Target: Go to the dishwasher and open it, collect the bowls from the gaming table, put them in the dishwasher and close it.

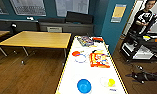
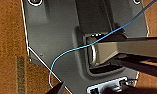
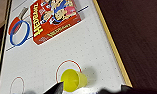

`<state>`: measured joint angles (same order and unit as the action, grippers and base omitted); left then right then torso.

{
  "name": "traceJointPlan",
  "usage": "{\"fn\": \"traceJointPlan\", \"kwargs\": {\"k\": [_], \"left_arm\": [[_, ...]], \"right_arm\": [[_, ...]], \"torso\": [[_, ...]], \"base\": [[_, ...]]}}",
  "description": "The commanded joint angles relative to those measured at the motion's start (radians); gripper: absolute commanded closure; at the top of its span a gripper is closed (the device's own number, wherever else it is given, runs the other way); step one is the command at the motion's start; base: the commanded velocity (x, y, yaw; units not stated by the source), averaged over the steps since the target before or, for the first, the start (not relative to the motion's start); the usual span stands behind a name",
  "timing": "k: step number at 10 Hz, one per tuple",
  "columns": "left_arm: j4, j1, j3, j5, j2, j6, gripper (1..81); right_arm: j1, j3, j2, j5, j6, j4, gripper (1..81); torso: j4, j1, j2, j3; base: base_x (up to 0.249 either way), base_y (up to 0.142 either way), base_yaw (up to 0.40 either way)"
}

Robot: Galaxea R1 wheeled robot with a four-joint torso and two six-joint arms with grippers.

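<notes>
The gaming table (image 1: 69,75) is stretching out ahead, a long worktop with a shiny white top full of tiny holes and a thin yellow rim. A round bright blue bowl (image 1: 84,85) is sitting near its close end. Beside it, a little apart, a smooth yellow cup (image 3: 73,80) is resting on a red ring painted on the top. A flat red game box (image 3: 54,18) is lying farther along. A plain wooden table (image 1: 37,38) is standing on the brown wood floor (image 1: 24,75). The right arm's jaws are standing open, but I cannot tell how the left arm's jaws are standing.
</notes>
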<state>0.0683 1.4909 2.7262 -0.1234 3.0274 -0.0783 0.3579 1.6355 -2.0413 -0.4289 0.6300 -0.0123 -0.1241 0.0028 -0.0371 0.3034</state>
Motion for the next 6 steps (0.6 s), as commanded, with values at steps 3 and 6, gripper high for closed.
{"fn": "traceJointPlan", "kwargs": {"k": [3, 6], "left_arm": [[0.015, -0.014, 0.000, 0.067, -0.002, -0.003, 1.0], [0.015, -0.014, 0.000, 0.068, -0.001, -0.003, 1.0]], "right_arm": [[-0.098, 0.121, -0.069, -0.027, 0.007, -0.009, 1.0], [-0.059, 0.167, -0.110, -0.025, 0.002, -0.003, 1.0]], "torso": [[0.000, 0.000, 0.000, 0.000], [0.000, 0.001, 0.000, 0.000]], "base": [[0.000, 0.000, 0.000], [0.000, 0.000, 0.000]]}}
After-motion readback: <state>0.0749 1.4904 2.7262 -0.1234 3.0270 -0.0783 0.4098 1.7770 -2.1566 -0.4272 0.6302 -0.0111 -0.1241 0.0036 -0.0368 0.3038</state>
